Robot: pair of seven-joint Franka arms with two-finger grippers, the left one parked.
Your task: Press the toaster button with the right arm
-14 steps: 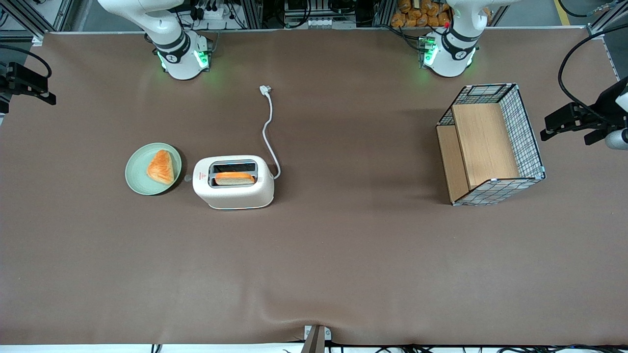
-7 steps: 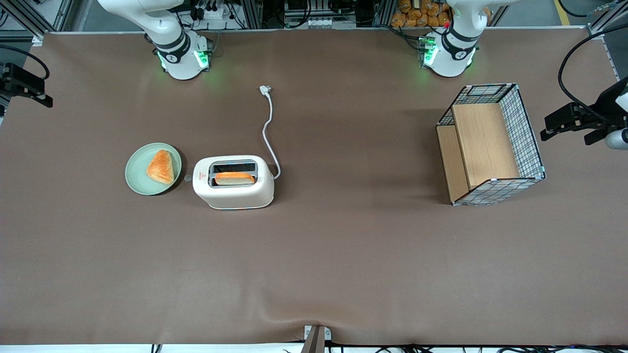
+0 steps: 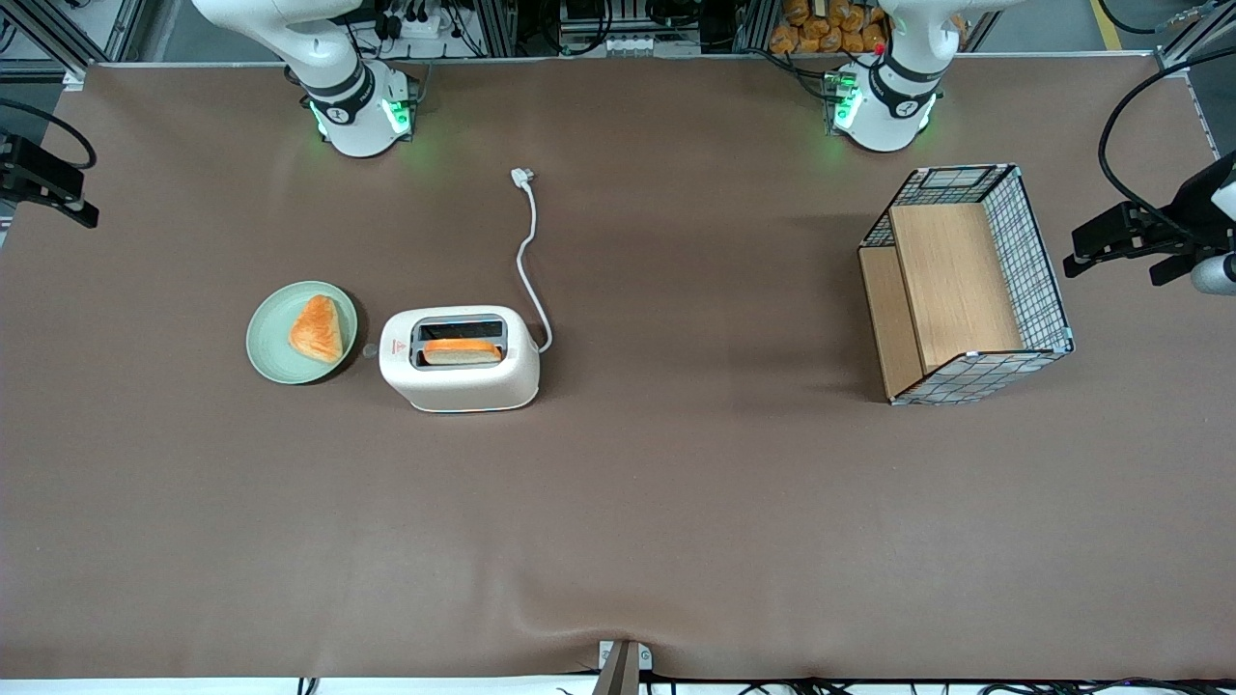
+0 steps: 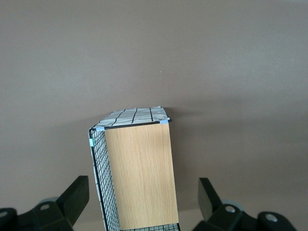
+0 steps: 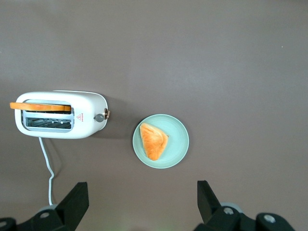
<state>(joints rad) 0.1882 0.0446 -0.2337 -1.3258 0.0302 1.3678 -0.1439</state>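
Note:
The cream-white toaster [image 3: 459, 372] stands on the brown table with a slice of toast [image 3: 462, 351] in the slot nearer the front camera. Its small grey button [image 3: 369, 351] sticks out of the narrow end that faces the green plate. The right wrist view shows the toaster [image 5: 86, 115] and the button [image 5: 98, 117] from high above. My right arm's gripper [image 3: 43, 183] hangs high at the working arm's end of the table, well away from the toaster. In the right wrist view the gripper [image 5: 141, 190] is open and empty, with its fingers wide apart.
A green plate [image 3: 266, 338] with a piece of bread [image 3: 317, 328] lies beside the button end of the toaster. The white cord runs from the toaster to its plug [image 3: 522, 176]. A wire and wood basket [image 3: 966, 285] stands toward the parked arm's end.
My gripper has drifted slightly farther toward the working arm's end of the table. The toaster, plate and basket have not moved.

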